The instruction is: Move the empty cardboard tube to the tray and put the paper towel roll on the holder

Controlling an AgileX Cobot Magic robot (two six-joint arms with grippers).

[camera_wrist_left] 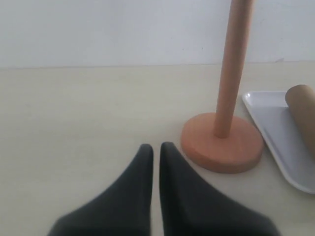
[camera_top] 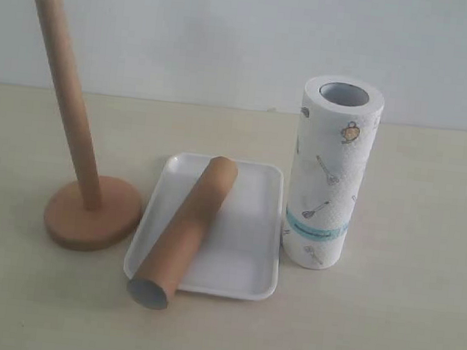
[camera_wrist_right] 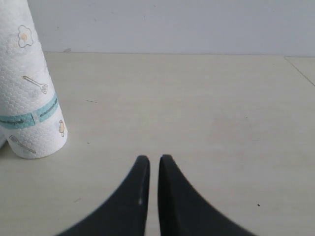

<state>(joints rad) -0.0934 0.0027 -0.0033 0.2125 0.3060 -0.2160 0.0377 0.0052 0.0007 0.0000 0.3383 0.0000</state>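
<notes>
The brown cardboard tube (camera_top: 184, 229) lies slantwise across the white tray (camera_top: 248, 235), its near open end overhanging the tray's front rim. The wooden holder (camera_top: 88, 208) stands left of the tray with its dowel bare. Upright on the table, right of the tray, is the printed paper towel roll (camera_top: 330, 173). No gripper shows in the exterior view. My left gripper (camera_wrist_left: 156, 146) is shut and empty, well above the table short of the holder (camera_wrist_left: 222, 140); the tray (camera_wrist_left: 275, 130) and the tube (camera_wrist_left: 302, 110) lie beyond. My right gripper (camera_wrist_right: 151, 159) is shut and empty, apart from the roll (camera_wrist_right: 30, 103).
A pale wall rises behind the light beige table (camera_top: 401, 326). In the right wrist view, a seam or edge in the tabletop (camera_wrist_right: 300, 69) runs off to one side.
</notes>
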